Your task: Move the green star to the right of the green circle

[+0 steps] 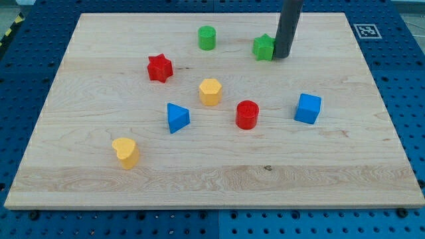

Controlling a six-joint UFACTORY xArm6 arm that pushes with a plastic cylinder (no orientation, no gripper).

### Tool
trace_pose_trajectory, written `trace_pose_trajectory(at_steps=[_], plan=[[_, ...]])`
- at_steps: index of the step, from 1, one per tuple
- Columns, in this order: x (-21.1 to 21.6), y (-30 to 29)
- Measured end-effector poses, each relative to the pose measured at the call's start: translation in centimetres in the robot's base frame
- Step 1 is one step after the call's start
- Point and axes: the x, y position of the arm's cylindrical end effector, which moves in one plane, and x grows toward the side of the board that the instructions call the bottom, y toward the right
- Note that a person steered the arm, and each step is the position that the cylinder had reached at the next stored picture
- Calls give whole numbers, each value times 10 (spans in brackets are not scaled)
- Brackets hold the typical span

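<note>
My tip (pixel 281 56), a bare rod with nothing to grip, sits touching the right flank of the green star (pixel 263 48), which lies right of the green circle (pixel 207 38), apparently near its goal.

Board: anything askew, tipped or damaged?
Nothing stands out. All eight blocks sit flat on the wooden board, none toppled or off the edge. My tip rests against the view's right side of the green star, right of the green circle.
</note>
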Motion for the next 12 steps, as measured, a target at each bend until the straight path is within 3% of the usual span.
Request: trace_pose_trajectory(at_steps=[6, 9, 12], plan=[[-10, -32], [23, -27], [15, -37]])
